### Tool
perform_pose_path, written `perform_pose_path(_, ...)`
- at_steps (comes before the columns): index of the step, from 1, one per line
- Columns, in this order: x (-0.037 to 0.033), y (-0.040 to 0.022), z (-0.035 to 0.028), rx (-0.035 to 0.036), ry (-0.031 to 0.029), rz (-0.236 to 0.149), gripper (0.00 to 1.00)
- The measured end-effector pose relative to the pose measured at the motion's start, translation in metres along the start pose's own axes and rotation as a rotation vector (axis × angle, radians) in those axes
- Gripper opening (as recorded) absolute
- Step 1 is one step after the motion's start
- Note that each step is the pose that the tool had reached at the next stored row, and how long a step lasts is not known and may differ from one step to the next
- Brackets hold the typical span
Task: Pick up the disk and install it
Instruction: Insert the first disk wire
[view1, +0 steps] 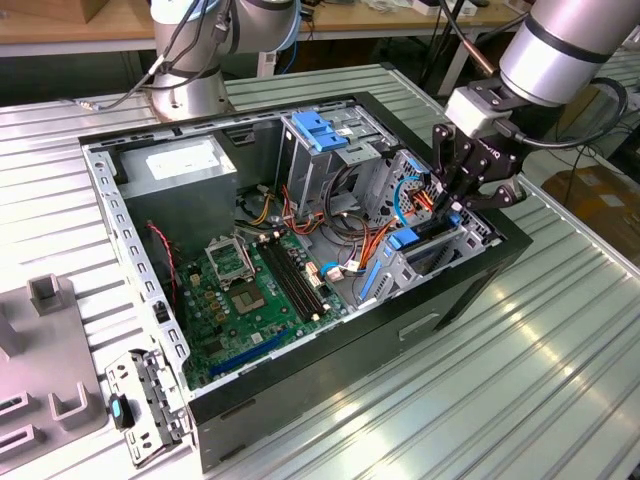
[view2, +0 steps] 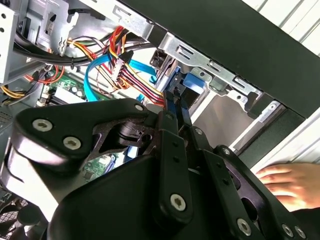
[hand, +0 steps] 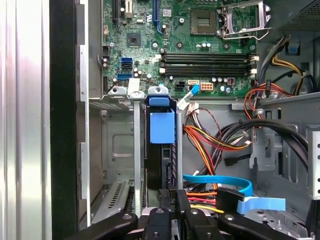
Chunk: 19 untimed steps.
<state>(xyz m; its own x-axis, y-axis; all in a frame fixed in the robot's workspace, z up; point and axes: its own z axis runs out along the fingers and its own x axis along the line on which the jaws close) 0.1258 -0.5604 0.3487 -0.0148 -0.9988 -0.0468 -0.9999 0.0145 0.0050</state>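
The disk (hand: 159, 167) stands on edge in a slot of the grey drive cage (hand: 117, 150) at the case's front corner, its blue rail end (hand: 162, 127) pointing toward the motherboard. In the exterior view my gripper (view1: 455, 205) hangs over that cage on the exterior view's right, just above the disk's blue rail (view1: 403, 238). In the second wrist view the two black fingers (view2: 172, 135) lie side by side, shut. Their tips sit against the blue plastic (view2: 190, 92) at the disk's near end. Most of the disk is hidden inside the cage.
The open black case (view1: 470, 290) holds a green motherboard (view1: 240, 290), a grey power-supply box (view1: 180, 170), a blue latch (view1: 315, 130) on the upper cage, and coloured cables (hand: 210, 137) beside the disk. A person's hand (view2: 290, 185) rests outside the case. A loose bracket (view1: 140, 405) lies on the table.
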Motion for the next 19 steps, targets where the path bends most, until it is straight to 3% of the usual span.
perform_pose_path(9, 0.0001, 0.0, 0.0026, 0.001, -0.0003, 0.024, 0.17)
perform_pose_path(19, 0.0003, 0.0004, 0.0068, 0.0011, -0.0002, 0.024, 0.17)
